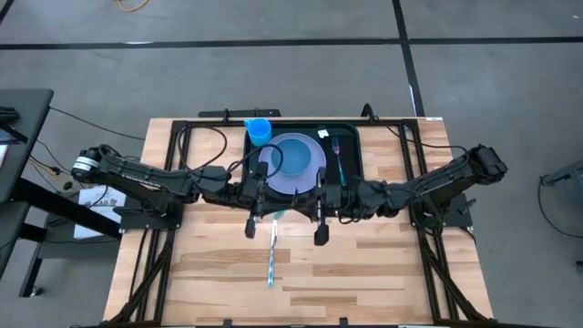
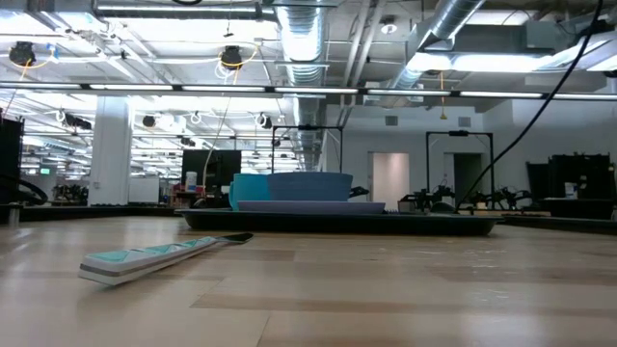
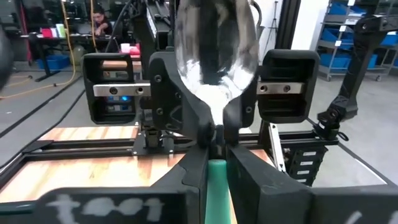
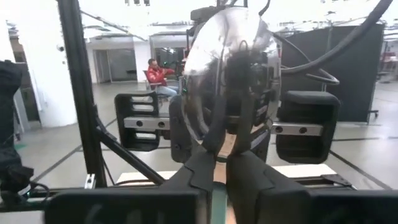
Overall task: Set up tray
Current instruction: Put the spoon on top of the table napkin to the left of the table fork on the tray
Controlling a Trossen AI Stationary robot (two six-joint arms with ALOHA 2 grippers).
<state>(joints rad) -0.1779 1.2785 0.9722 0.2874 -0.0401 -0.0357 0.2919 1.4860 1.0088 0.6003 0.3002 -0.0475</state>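
The left pincer is clenching the teal handle of a shiny metal spoon, which is standing upright with its bowl above the fingers. The right pincer is facing it from the opposite side, with its fingers drawn together on the same spoon just below the bowl. Both pincers are meeting above the middle of the wooden desk, each arm reaching in from its own side.

Just beyond them, the large dark green-black rectangular plastic tray is lying against the middle of the desk's far edge. It is carrying a round lavender plate with a blue bowl on it, and a teal-handled fork is lying beside the plate. A blue cup is standing at the tray's far left corner.

A teal-and-white knife is lying flat on the bare wood, toward the desk's near edge.
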